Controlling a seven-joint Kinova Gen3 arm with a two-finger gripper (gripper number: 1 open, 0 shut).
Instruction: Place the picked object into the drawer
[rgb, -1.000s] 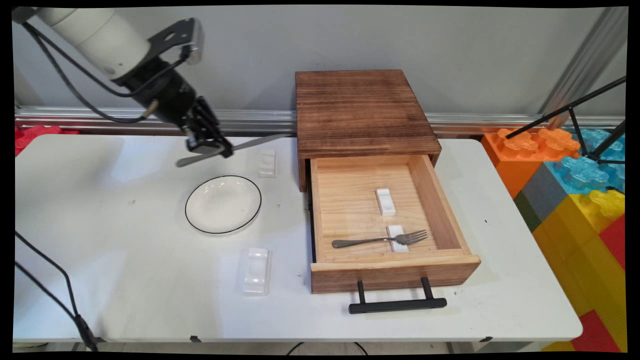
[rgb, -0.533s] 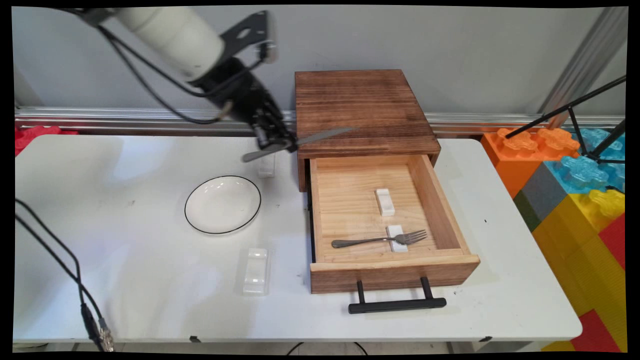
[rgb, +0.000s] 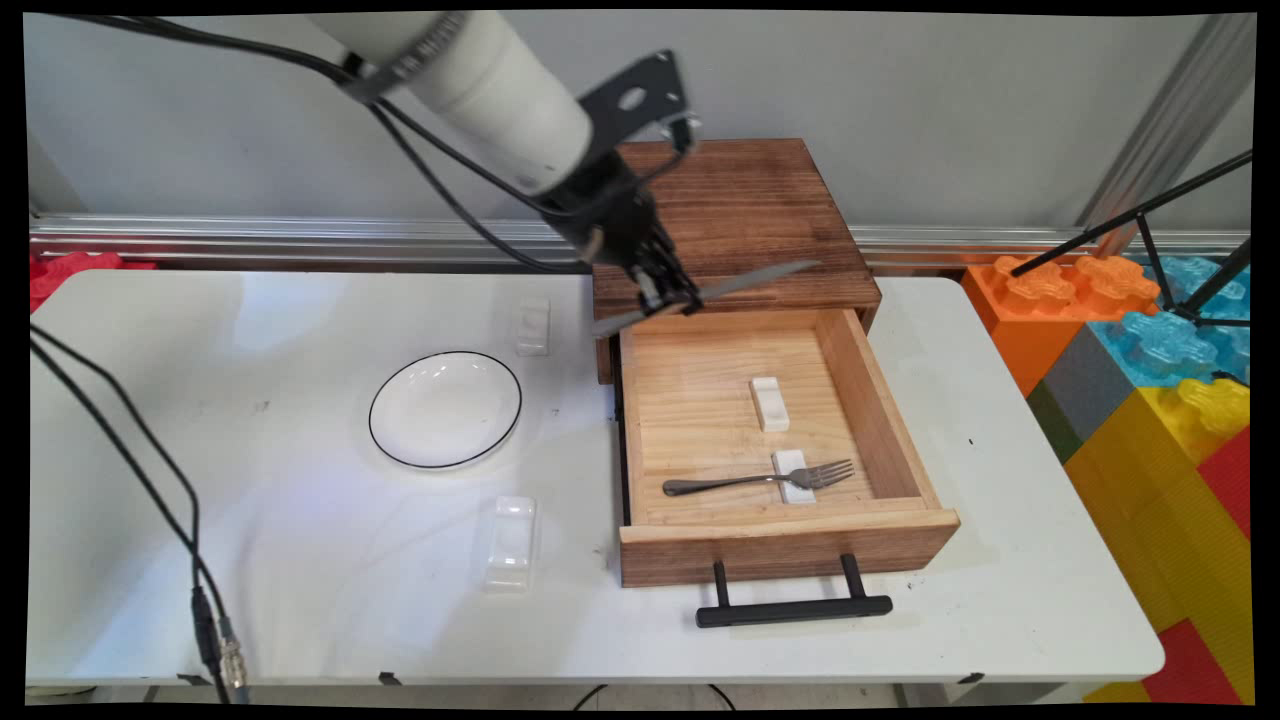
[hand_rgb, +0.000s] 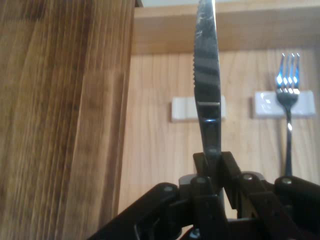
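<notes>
My gripper (rgb: 668, 293) is clamped on a knife (rgb: 706, 296), which I hold level above the back edge of the open drawer (rgb: 690, 400). Below in the drawer lie a fork (rgb: 757, 480) on a white rest (rgb: 795, 477) and a second rest (rgb: 770, 404).

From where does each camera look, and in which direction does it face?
Main view: above the table's near side, facing the wall; shows the arm, the gripper and the open drawer.
Hand view: on the hand, looking along the gripper into the drawer.
Shared: knife, fork.
</notes>
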